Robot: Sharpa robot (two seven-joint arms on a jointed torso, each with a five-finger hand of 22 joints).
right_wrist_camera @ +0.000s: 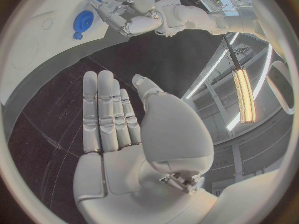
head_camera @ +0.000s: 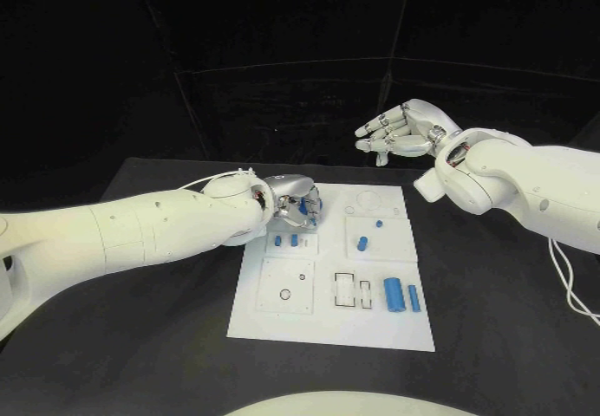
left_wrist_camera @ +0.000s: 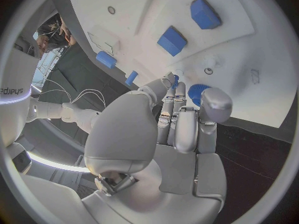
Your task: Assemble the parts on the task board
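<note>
Black table [head_camera: 150, 347] under white task board [head_camera: 328, 325]; left hand [head_camera: 290, 201] pinching a blue part [left_wrist_camera: 198, 92], right hand [head_camera: 398, 130] empty, fingers apart.

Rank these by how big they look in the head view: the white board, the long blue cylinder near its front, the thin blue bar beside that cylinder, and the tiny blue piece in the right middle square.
1. task board
2. long blue cylinder
3. thin blue bar, shorter and slimmer
4. tiny blue piece
</note>
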